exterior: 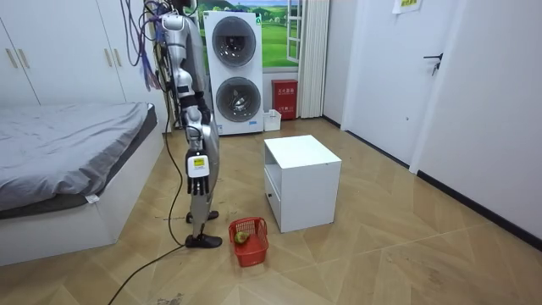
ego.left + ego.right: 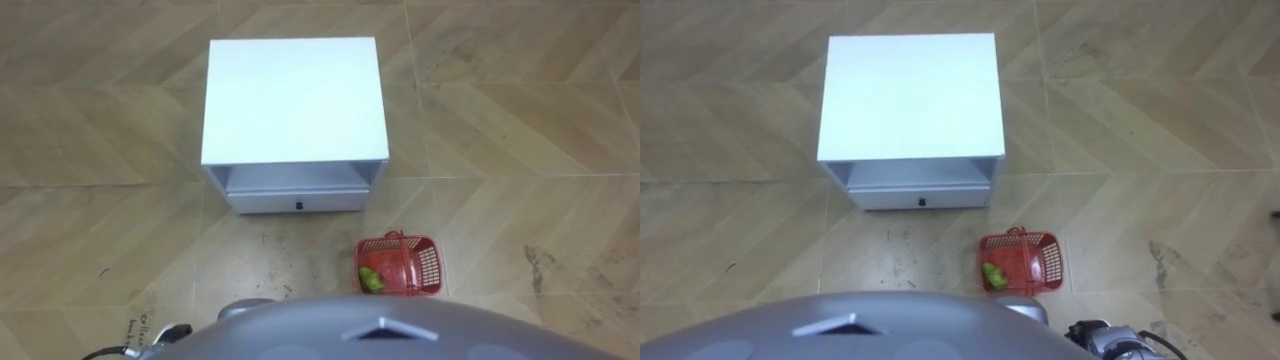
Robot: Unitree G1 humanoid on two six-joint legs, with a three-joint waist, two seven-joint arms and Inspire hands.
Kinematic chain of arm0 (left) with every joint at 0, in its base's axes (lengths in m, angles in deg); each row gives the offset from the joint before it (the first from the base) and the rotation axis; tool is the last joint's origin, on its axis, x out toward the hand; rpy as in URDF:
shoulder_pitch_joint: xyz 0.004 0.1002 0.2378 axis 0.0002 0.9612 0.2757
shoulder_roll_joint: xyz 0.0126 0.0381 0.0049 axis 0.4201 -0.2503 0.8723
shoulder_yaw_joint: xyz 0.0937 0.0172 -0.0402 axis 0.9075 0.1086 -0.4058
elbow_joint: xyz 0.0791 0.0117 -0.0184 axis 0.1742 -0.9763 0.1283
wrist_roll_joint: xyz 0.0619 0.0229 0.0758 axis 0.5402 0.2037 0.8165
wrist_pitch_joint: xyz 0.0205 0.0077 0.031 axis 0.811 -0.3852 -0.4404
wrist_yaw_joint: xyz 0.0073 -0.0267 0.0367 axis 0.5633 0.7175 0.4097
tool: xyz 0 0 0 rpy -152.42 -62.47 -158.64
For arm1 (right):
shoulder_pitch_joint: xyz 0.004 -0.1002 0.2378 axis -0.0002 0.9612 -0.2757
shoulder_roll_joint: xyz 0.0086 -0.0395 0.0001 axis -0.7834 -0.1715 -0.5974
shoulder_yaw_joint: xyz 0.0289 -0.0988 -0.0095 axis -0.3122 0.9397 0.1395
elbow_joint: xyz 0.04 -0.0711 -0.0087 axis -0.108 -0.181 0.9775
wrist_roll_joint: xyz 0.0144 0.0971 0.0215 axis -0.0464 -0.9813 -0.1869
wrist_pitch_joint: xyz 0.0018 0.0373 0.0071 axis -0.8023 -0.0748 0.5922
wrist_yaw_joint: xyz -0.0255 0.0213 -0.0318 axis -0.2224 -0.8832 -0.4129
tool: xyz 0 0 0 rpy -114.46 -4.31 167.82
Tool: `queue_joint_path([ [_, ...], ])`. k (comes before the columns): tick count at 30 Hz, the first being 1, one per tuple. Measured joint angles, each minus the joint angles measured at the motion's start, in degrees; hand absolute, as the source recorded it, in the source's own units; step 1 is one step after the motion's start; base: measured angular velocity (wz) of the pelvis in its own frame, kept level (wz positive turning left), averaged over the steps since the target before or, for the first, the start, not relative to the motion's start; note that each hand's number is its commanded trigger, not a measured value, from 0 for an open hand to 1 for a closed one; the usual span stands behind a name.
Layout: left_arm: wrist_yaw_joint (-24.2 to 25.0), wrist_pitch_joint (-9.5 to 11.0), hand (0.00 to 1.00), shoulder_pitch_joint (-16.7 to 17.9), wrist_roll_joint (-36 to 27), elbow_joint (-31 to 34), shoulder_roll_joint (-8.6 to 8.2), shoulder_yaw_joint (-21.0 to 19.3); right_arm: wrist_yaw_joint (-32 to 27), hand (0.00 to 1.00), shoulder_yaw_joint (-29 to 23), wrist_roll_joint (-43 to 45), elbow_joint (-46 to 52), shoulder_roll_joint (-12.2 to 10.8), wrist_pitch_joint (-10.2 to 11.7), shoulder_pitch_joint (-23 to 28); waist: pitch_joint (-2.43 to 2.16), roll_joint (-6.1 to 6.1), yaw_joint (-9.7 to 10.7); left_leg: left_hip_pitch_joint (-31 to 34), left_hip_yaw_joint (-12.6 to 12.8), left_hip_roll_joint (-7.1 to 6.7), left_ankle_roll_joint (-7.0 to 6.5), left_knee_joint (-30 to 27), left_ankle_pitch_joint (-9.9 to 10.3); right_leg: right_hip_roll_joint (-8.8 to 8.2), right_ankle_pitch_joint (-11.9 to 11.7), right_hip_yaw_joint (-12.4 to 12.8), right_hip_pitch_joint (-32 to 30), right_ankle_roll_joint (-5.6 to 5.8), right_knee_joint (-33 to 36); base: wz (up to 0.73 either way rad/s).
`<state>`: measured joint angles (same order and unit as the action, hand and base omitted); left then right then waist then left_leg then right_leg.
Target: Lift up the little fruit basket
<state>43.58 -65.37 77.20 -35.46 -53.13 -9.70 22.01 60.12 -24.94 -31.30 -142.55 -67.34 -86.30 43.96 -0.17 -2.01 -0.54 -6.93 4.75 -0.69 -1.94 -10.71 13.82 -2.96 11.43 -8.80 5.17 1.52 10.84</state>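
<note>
Fruit basket [image 2: 398,266] on floor [image 2: 500,120] near cabinet [image 2: 293,100], untouched. Left hand [image 2: 160,334] and right hand [image 2: 1105,338] low, apart from basket; right open, left open or closed: cannot tell. Reach, grasp, lift all pending.

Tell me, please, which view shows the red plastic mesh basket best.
The right eye view: it looks down into the red plastic mesh basket, revealing green fruit inside. The left eye view shows nearly the same; the room view shows it from the side.
</note>
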Motion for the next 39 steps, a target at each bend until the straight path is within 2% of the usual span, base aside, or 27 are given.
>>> queue_joint_path([
  [4, 0.56, 0.34, 0.00, -0.40, -0.06, 0.01, 0.28, -1.15, -0.99, 0.00, -0.54, 0.08, 0.29, 0.02, 0.13, -0.35, 0.11, 0.24, -0.57, 0.49, 1.21, -0.08, -0.43, -0.75, 0.25, -0.48, 0.18, 0.69, -1.39, 0.25, 1.51, -0.16],
  [7, 0.62, 0.84, 0.00, -2.04, -0.55, -0.62, 1.43, -1.17, -1.36, 0.00, -0.57, 0.10, 0.78, 0.17, 0.59, -1.42, 0.25, -0.09, -0.86, 3.31, 2.73, -0.82, -0.94, -2.81, 0.53, -0.83, 0.01, 1.57, -5.03, 0.40, 4.23, -0.23],
  [9, 0.64, 2.47, 0.00, -2.39, -0.18, -0.69, 1.59, -3.58, -1.94, 0.00, -0.59, 0.25, 2.59, 0.88, 0.70, -2.92, 0.09, 0.53, -1.49, 7.33, 4.72, -0.73, -2.31, -4.31, 0.49, -0.35, -2.89, 4.06, -7.50, 1.19, 2.52, -0.45],
  [10, 0.64, 2.92, 0.00, -2.32, -0.15, -0.82, 1.63, -4.23, -2.24, 0.00, -0.72, 0.39, 3.37, 1.07, 0.87, -3.14, -0.17, 0.97, -1.35, 8.44, 5.01, -0.04, -2.86, -4.09, 0.50, -0.20, -3.72, 4.06, -7.98, 1.52, 1.59, -0.16],
  [11, 0.67, 3.82, 0.00, -2.84, 0.10, -0.75, 1.97, -5.41, -2.81, 0.00, -1.73, 0.42, 4.98, 1.16, 1.31, -3.19, 0.07, 1.65, -1.04, 10.20, 7.28, 0.52, -3.80, -4.94, 1.04, -1.24, -1.89, 1.65, -10.30, 1.28, 7.05, 0.16],
  [12, 0.74, 4.20, 0.00, -2.71, 0.56, -0.73, 2.36, -5.97, -3.26, 0.00, -2.78, 0.38, 5.14, 1.16, 1.47, -2.79, 0.45, 1.16, -1.25, 10.56, 8.72, 0.15, -4.35, -5.33, 1.27, -3.92, 1.34, -2.28, -11.71, 1.09, 16.97, 0.24],
  [13, 0.83, 4.22, 0.00, -2.44, 0.70, -0.74, 2.60, -6.20, -3.32, 0.00, -3.12, 0.23, 5.13, 1.17, 1.46, -2.60, 0.41, 0.69, -1.58, 10.59, 9.55, -0.29, -4.57, -5.31, 1.24, -5.14, 2.41, -3.18, -11.95, 1.25, 22.15, 0.18],
  [14, 1.07, 4.12, 0.00, -1.89, 0.60, -0.46, 3.06, -6.64, -3.44, 0.00, -3.16, -0.74, 5.31, 1.21, 1.59, -2.61, 0.05, -0.79, -2.69, 11.17, 10.91, -1.35, -5.16, -5.56, 1.31, -7.17, 2.81, -2.62, -11.78, 1.44, 31.18, -0.12],
  [15, 1.20, 4.09, 0.00, -1.45, 0.54, -0.24, 3.31, -6.52, -3.97, 0.00, -2.93, -1.98, 5.99, 1.28, 2.05, -2.96, -0.08, -1.57, -4.18, 12.68, 11.72, -1.80, -5.62, -6.93, 1.59, -8.37, 2.55, -2.02, -10.32, 1.37, 36.54, -0.21],
  [16, 1.33, 4.17, 0.00, -1.42, 0.49, -0.18, 3.35, -6.45, -4.29, 0.00, -2.70, -2.07, 6.44, 1.34, 2.40, -3.12, -0.14, -1.79, -4.63, 13.77, 11.87, -1.86, -5.87, -7.83, 1.75, -8.89, 2.07, -2.25, -9.32, 1.25, 37.93, -0.19],
  [17, 1.53, 4.42, 0.00, -1.44, 0.30, -0.14, 3.39, -6.42, -4.93, 0.00, -1.83, -2.10, 6.95, 1.52, 3.06, -3.64, -0.18, -1.95, -4.78, 16.16, 11.82, -1.85, -6.20, -9.47, 1.94, -9.42, 0.59, -2.54, -7.32, 1.33, 38.21, -0.04],
  [18, 1.51, 4.61, 0.00, -1.51, -0.39, -0.15, 3.38, -6.35, -5.41, 0.00, -1.67, -2.28, 6.94, 1.78, 3.57, -4.54, -0.45, -2.38, -4.89, 18.83, 11.85, -1.66, -6.47, -11.19, 1.97, -10.02, -1.00, -2.57, -5.63, 1.52, 37.61, 0.00],
  [19, 1.47, 4.81, 0.00, -1.48, -0.61, -0.30, 3.42, -6.34, -5.48, 0.00, -1.70, -2.86, 6.95, 1.89, 3.90, -4.98, -0.36, -2.22, -4.89, 20.26, 11.90, -1.43, -6.56, -12.14, 2.02, -10.24, -1.83, -2.57, -4.84, 1.75, 37.35, -0.05],
  [20, 1.28, 5.17, 0.00, -1.98, -1.26, -0.59, 3.78, -6.15, -5.61, 0.00, -1.68, -5.20, 6.96, 1.81, 4.62, -6.25, -0.04, -1.92, -4.75, 22.98, 11.99, -0.82, -6.69, -13.95, 2.09, -10.62, -3.23, -2.61, -3.87, 2.29, 36.21, -0.06],
  [21, 0.94, 5.35, 0.00, -2.60, -2.10, -0.58, 4.10, -5.97, -5.65, 0.00, -1.56, -6.56, 6.93, 1.61, 5.02, -6.97, -0.08, -2.01, -4.77, 24.55, 12.17, -0.58, -6.73, -14.85, 2.10, -11.06, -3.80, -2.70, -3.59, 2.73, 35.55, -0.05],
  [23, -1.01, 6.00, 0.00, -5.84, -3.20, -0.70, 5.48, -4.71, -5.73, 0.00, 0.02, -10.16, 6.26, 0.86, 6.60, -9.81, 0.69, -3.08, -4.56, 31.24, 12.26, -0.02, -7.01, -19.81, 2.27, -12.52, -4.68, -3.16, -3.52, 3.50, 32.76, 0.10],
  [25, -2.31, 7.31, 0.00, -8.69, -4.23, -0.88, 5.70, -3.49, -5.91, 0.00, 0.25, -11.68, 5.95, 0.96, 7.27, -11.96, 0.73, -3.33, -4.42, 37.26, 12.06, 0.30, -7.40, -25.10, 2.64, -12.77, -4.60, -2.54, -4.13, 3.53, 29.67, 0.27],
  [27, -3.24, 8.36, 0.00, -11.86, -6.03, -1.19, 5.67, -2.02, -6.54, 0.00, 0.37, -13.69, 6.12, 1.15, 8.29, -13.71, 0.74, -3.16, -4.32, 43.34, 11.16, 0.66, -7.45, -30.90, 2.80, -11.82, 2.03, -1.40, -5.10, 5.00, 27.68, 0.28],
  [29, -4.70, 10.11, 0.00, -13.91, -8.47, -2.12, 5.82, -0.37, -6.74, 0.00, 0.71, -16.42, 6.23, 0.92, 8.72, -15.54, 0.84, -2.64, -4.74, 49.55, 9.80, 2.39, -6.97, -36.34, 2.86, -9.84, 10.31, -0.71, -7.92, 4.15, 29.47, 0.05],
  [30, -5.45, 10.52, 0.00, -14.02, -9.22, -3.16, 5.91, 0.38, -7.15, 0.00, 0.80, -17.37, 6.35, 0.87, 8.71, -16.29, 0.84, -2.62, -4.75, 52.20, 9.00, 2.58, -6.63, -38.58, 3.06, -9.85, 13.65, -0.62, -9.95, 4.21, 32.20, 0.00],
  [31, -5.66, 10.60, 0.00, -14.06, -9.58, -3.49, 5.94, 0.79, -7.66, 0.00, 0.79, -18.11, 6.57, 0.94, 8.71, -16.58, 0.87, -2.68, -4.68, 53.62, 8.78, 2.69, -6.54, -39.86, 3.24, -9.96, 15.35, -0.69, -11.14, 4.30, 33.96, 0.07],
  [33, -6.05, 10.72, 0.00, -15.18, -11.82, -6.65, 6.30, 3.25, -9.76, 0.00, 0.66, -18.70, 6.96, 1.51, 8.72, -17.73, 1.02, -2.89, -4.50, 59.16, 8.41, 2.98, -6.99, -46.41, 5.00, -11.03, 21.86, -0.72, -15.66, 4.45, 43.13, 0.20],
  [34, -6.07, 10.70, 0.00, -15.39, -12.02, -7.33, 6.37, 3.69, -10.25, 0.00, 0.61, -18.70, 7.01, 1.62, 8.74, -18.14, 1.01, -2.90, -4.48, 60.41, 8.30, 2.98, -7.13, -48.38, 5.64, -11.37, 23.09, -0.58, -16.68, 4.68, 46.19, 0.23],
  [36, -6.66, 11.24, 0.00, -15.17, -14.26, -9.35, 6.94, 5.72, -11.64, 0.00, 0.14, -20.75, 7.99, 2.24, 9.38, -19.30, 1.35, -3.56, -4.43, 64.26, 8.39, 2.30, -8.08, -55.92, 8.32, -13.95, 26.17, -0.03, -20.89, 5.07, 59.10, 0.31],
  [37, -6.96, 11.36, 0.00, -15.15, -14.29, -9.66, 7.23, 6.05, -11.82, 0.00, 0.11, -21.36, 8.69, 2.44, 9.61, -19.47, 1.49, -3.89, -4.43, 65.11, 8.51, 1.90, -8.31, -57.58, 8.93, -14.61, 26.41, 0.44, -21.95, 5.14, 62.40, 0.35],
  [38, -7.28, 11.72, 0.00, -15.06, -14.49, -9.85, 7.88, 6.03, -12.40, 0.00, -0.22, -22.54, 9.75, 2.64, 10.41, -20.18, 1.68, -4.60, -4.42, 66.78, 9.07, 1.80, -8.69, -60.82, 10.16, -15.88, 26.43, 1.12, -24.23, 5.16, 68.69, 0.29],
  [39, -7.82, 11.86, 0.00, -15.01, -15.43, -10.16, 8.50, 6.01, -13.16, 0.00, -1.12, -23.92, 10.85, 2.74, 11.08, -20.88, 1.63, -5.04, -4.46, 68.67, 9.44, 1.87, -8.84, -64.45, 11.64, -17.32, 26.43, 1.30, -25.88, 5.16, 74.42, 0.23],
])
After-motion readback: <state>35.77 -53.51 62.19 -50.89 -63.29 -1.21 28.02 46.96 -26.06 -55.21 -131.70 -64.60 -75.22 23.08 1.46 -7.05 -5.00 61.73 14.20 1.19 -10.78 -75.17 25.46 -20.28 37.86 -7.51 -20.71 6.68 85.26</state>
